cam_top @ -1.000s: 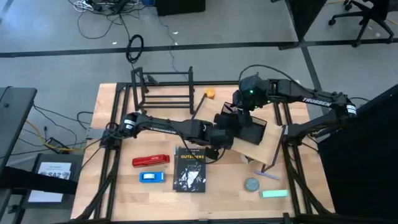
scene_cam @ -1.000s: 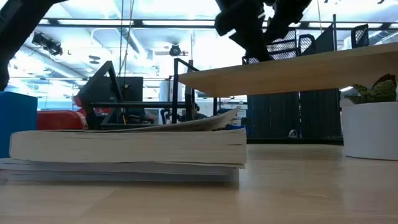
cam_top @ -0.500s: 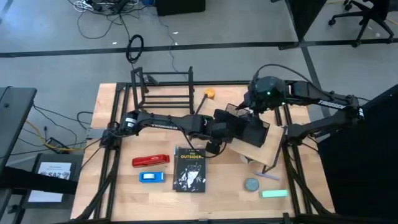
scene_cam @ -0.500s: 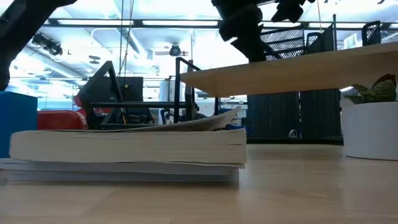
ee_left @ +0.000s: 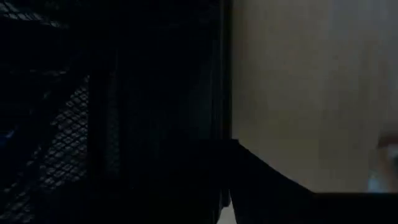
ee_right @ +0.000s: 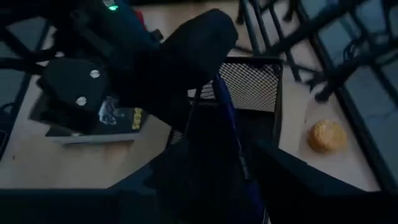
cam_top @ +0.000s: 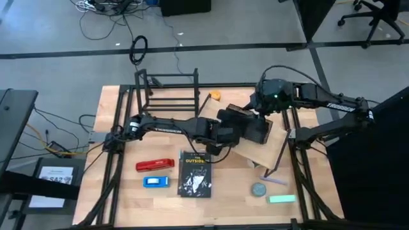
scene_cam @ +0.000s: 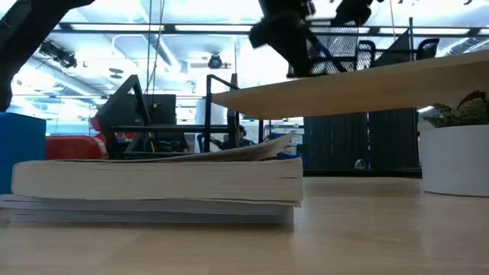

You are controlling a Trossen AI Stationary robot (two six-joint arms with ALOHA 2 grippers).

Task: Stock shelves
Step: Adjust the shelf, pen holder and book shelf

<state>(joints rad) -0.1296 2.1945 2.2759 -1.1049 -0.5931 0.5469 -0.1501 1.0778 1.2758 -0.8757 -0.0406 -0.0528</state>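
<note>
While both arms crowd mesh box [cam_top: 250, 130] on plank shelf [cam_top: 268, 150], book [cam_top: 195, 173] nearby (front).

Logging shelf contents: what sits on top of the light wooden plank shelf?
On the light wooden plank shelf sits a black mesh organizer box, with the left gripper at it. The arms cover the box's inside and the plank beneath.
</note>
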